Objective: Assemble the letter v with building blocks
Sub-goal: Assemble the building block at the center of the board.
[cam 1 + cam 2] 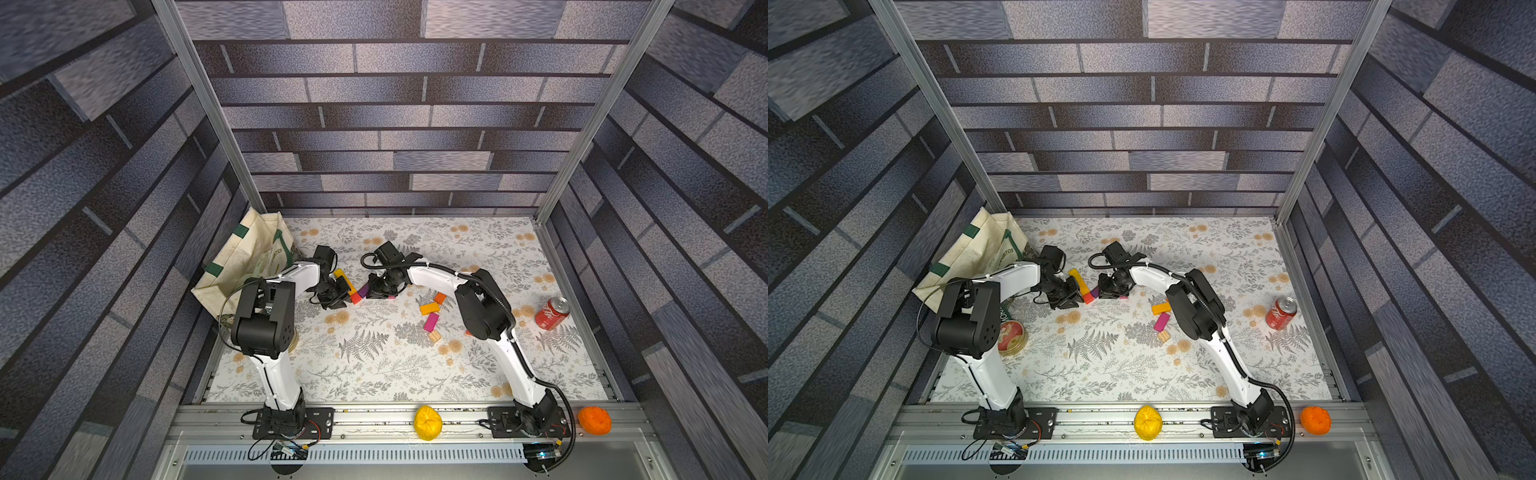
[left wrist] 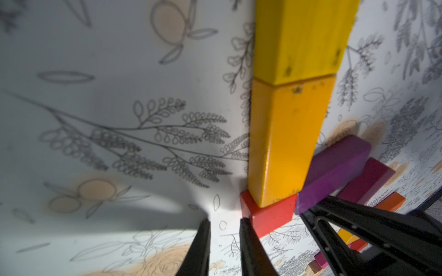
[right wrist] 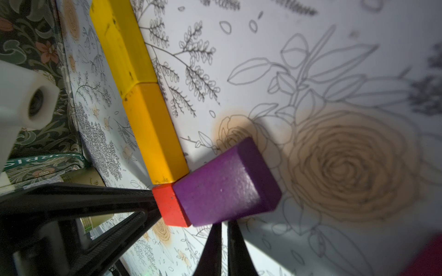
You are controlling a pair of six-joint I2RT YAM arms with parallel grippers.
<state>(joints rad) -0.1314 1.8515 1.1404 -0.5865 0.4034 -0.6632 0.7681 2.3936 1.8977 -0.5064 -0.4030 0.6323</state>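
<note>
Purple block (image 3: 224,188) lies crosswise in front of my right fingers (image 3: 211,251), which are pinched together, empty, at its long side. My left fingers (image 2: 251,246) are slightly parted, empty, beside red block (image 2: 272,212).

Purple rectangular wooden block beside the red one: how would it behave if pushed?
The purple rectangular wooden block looks rigid, with flat faces, so it would probably slide, not roll. Lying flat on the floral tablecloth, it seems unlikely to tip.

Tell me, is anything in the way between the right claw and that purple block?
Nothing visible: the right gripper sits right at the edge of the purple block, with no other block between them.
</note>
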